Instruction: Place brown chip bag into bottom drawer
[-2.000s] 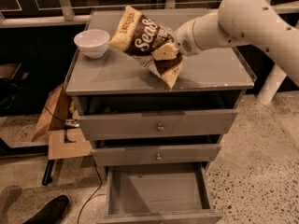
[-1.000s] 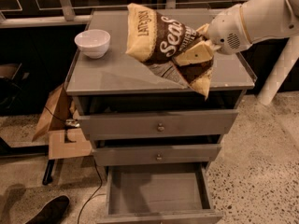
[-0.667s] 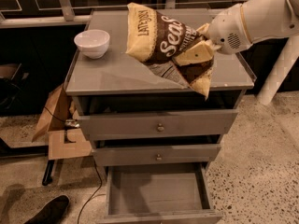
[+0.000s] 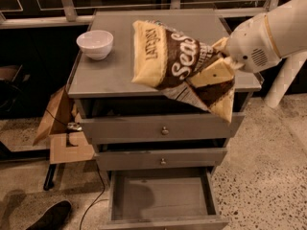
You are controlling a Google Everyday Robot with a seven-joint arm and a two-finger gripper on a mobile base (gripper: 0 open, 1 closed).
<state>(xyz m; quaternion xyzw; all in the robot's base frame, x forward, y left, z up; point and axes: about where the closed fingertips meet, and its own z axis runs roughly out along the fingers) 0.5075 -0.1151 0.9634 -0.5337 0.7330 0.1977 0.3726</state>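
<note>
The brown chip bag [image 4: 180, 63] is large and crinkly, with cream-yellow ends and white "Sea S" lettering. It hangs in the air over the front right of the grey cabinet top [image 4: 105, 75]. My gripper [image 4: 218, 63] comes in from the right on a white arm and is shut on the bag's right part. The bottom drawer [image 4: 163, 195] is pulled out, a wide shallow grey tray, directly below and in front of the bag.
A white bowl [image 4: 95, 43] stands on the cabinet top at the left. Two upper drawers with metal knobs [image 4: 164, 131] are closed. Cardboard boxes [image 4: 60, 128] and a cable lie left of the cabinet. A dark shoe [image 4: 48, 217] is at the bottom left.
The bag and my gripper have moved forward, from over the middle of the cabinet top toward its front right edge.
</note>
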